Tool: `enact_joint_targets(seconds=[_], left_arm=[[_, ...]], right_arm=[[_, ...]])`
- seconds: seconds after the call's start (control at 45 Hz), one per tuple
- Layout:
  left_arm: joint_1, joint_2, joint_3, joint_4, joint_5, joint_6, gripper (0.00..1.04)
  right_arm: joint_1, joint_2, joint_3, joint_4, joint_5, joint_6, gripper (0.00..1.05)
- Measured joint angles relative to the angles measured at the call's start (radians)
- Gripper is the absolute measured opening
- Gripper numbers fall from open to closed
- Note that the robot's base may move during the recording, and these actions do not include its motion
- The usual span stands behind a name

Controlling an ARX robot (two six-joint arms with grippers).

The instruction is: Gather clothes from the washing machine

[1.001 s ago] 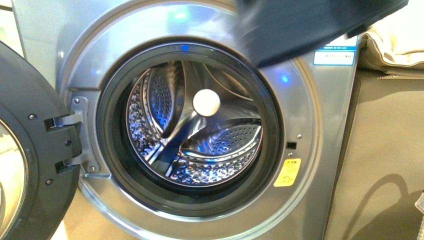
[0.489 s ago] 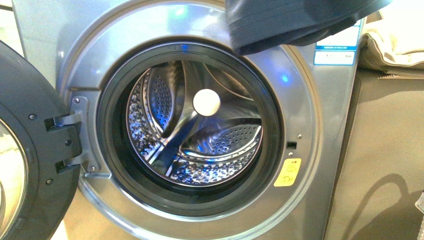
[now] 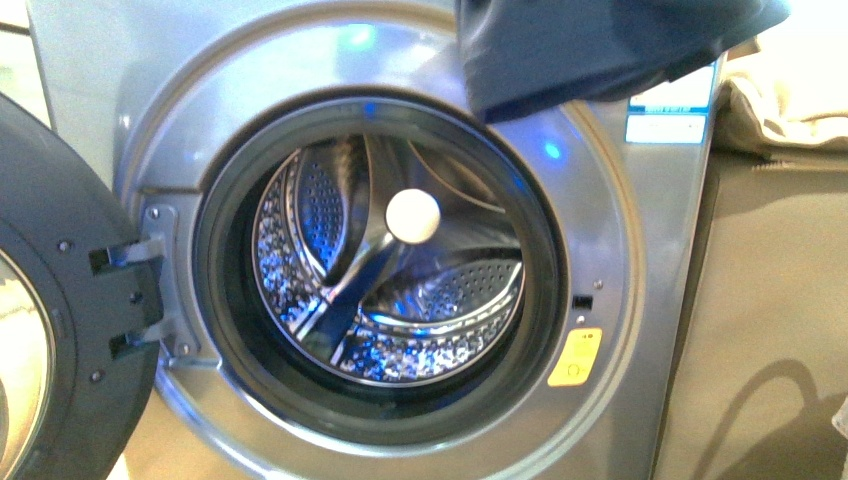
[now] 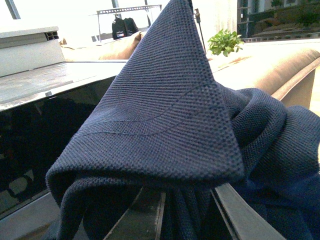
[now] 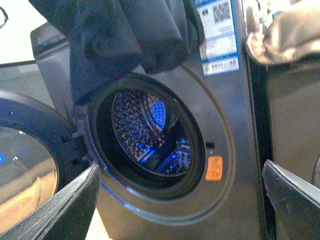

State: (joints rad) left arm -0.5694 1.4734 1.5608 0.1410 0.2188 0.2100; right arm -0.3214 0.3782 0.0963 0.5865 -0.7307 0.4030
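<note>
Clothes (image 3: 590,45) held clear of the washing machine (image 3: 640,300), high in the upper right of the front view.

At the left edge the round door (image 3: 60,330) stands open. At centre the drum (image 3: 300,230) shows its perforated steel and white hub (image 3: 413,215) as it did half a second ago, though the whole machine now sits a touch lower in the frame. Right of centre, the dark navy fabric hangs over the top of the door ring. It is sharp now, where a second ago it was a blur reaching further right. It overlaps the blue-white label (image 3: 665,115); the orange sticker (image 3: 575,357) sits lower right. In the left wrist view the knit is bunched over the left gripper (image 4: 192,210), gripped between its narrowed fingers (image 4: 150,210), tips hidden. The right gripper (image 5: 180,167) is spread wide, holding nothing.
</note>
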Motion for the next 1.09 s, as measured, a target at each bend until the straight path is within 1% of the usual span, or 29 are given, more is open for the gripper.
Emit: enact_joint_targets(seconds=[0.022,0.089,0.267,0.423,0.556,0.756,0.868,0.956,1.09], left_arm=[[0.0,0.0,0.0,0.0,0.0,0.0,0.15],[0.0,0.0,0.0,0.0,0.0,0.0,0.15],[0.0,0.0,0.0,0.0,0.0,0.0,0.15],[0.0,0.0,0.0,0.0,0.0,0.0,0.15],[0.0,0.0,0.0,0.0,0.0,0.0,0.15],[0.0,0.0,0.0,0.0,0.0,0.0,0.15],[0.0,0.0,0.0,0.0,0.0,0.0,0.15],[0.0,0.0,0.0,0.0,0.0,0.0,0.15],[0.0,0.0,0.0,0.0,0.0,0.0,0.15]], right_arm=[[-0.002,0.042,0.028,0.035,-0.004,0.001,0.97],[0.006,0.122,0.088,0.078,0.0,-0.005,0.97],[0.063,0.271,0.232,0.106,0.026,-0.048,0.97],[0.158,0.36,0.376,0.084,0.065,-0.112,0.97],[0.265,0.433,0.496,0.039,0.107,-0.179,0.97],[0.453,0.582,0.666,-0.009,0.224,-0.311,0.97],[0.519,0.652,0.718,-0.013,0.281,-0.389,0.97],[0.549,0.701,0.747,-0.002,0.323,-0.459,0.97],[0.56,0.755,0.782,0.042,0.384,-0.539,0.97]])
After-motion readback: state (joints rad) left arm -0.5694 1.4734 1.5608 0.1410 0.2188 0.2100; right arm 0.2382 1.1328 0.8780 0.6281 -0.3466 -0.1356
